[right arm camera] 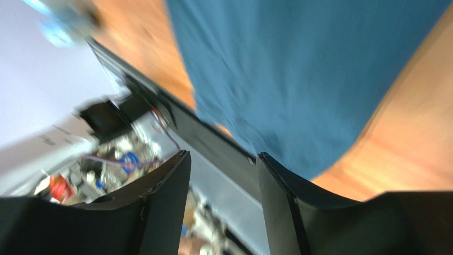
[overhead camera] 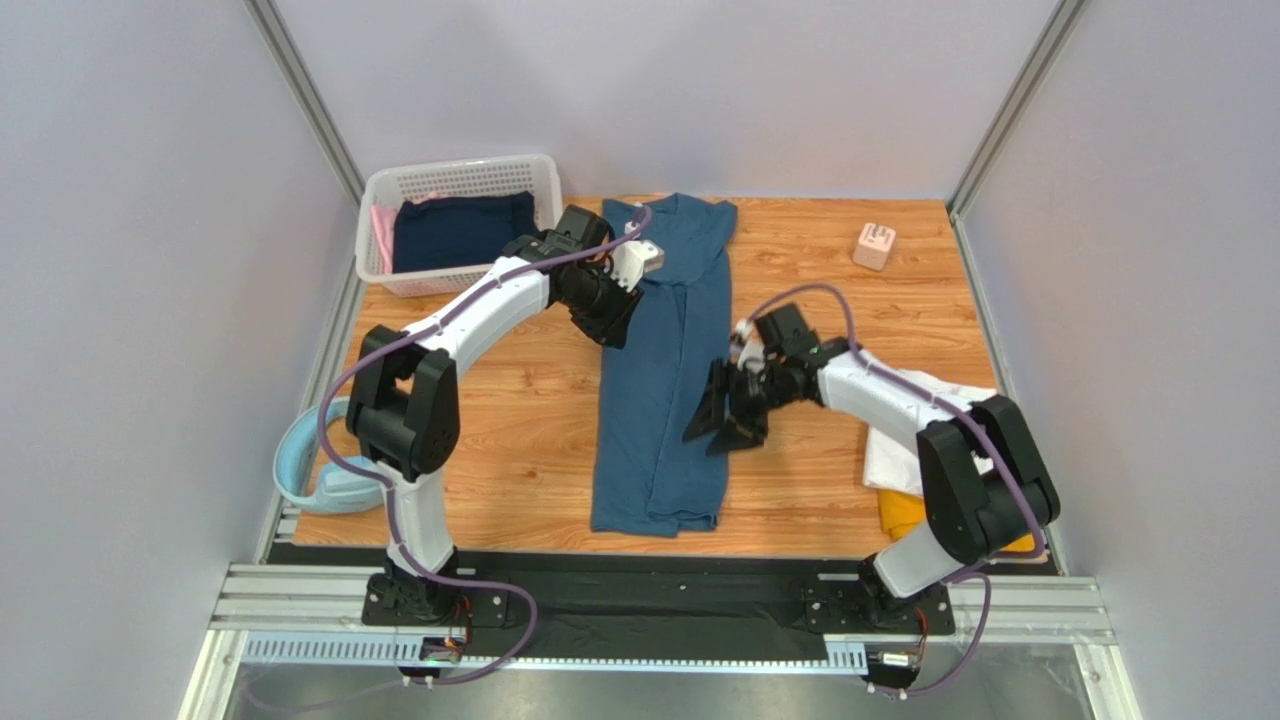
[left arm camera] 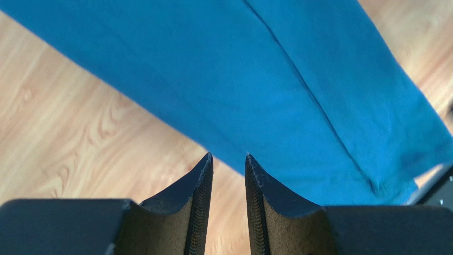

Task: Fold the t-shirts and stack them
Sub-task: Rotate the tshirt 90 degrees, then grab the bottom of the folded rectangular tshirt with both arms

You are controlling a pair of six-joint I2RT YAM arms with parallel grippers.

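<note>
Teal t-shirt (overhead camera: 655, 428) is being flanked by left gripper (overhead camera: 609, 324) and right gripper (overhead camera: 727, 423). Jaws are being seen empty: left narrow, right wider.

The teal-blue t-shirt (overhead camera: 661, 375) lies flat on the wooden table (overhead camera: 511, 420), folded lengthwise into a long narrow strip that runs from 12 o'clock to 6 o'clock through the centre. A fold edge runs down its length. At 4 o'clock sits a folded white t-shirt (overhead camera: 899, 435), with a mustard-yellow t-shirt (overhead camera: 902, 515) peeking out under its near edge.
</note>
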